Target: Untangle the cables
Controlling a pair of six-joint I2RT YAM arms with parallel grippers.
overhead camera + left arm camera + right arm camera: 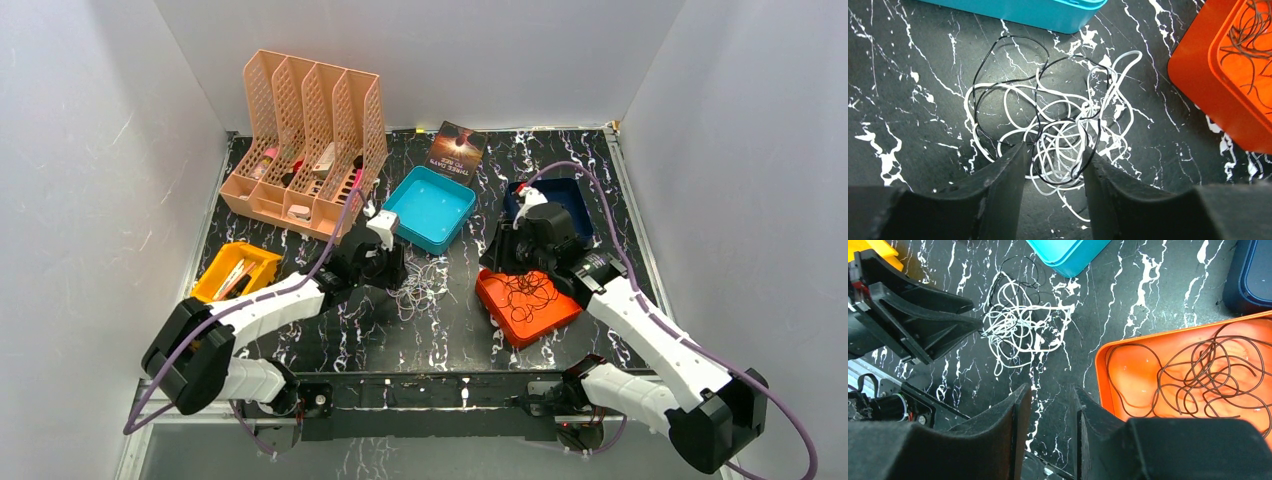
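Observation:
A tangle of white and black cables (1058, 130) lies on the black marble table between the two arms, also seen as cables (425, 285) from above and cables (1020, 325) in the right wrist view. My left gripper (1055, 150) is held low over the left side of the tangle, open, with several loops lying between its fingers. Dark cables (1208, 375) lie curled in the orange tray (1103, 375). My right gripper (1050, 388) hovers open over bare table just left of that tray, with nothing between its fingers.
A teal tray (430, 207) stands just behind the tangle, a navy tray (560, 200) at the back right. A yellow bin (235, 270) sits at the left, a peach file rack (305, 140) at the back left, a book (458, 148) behind.

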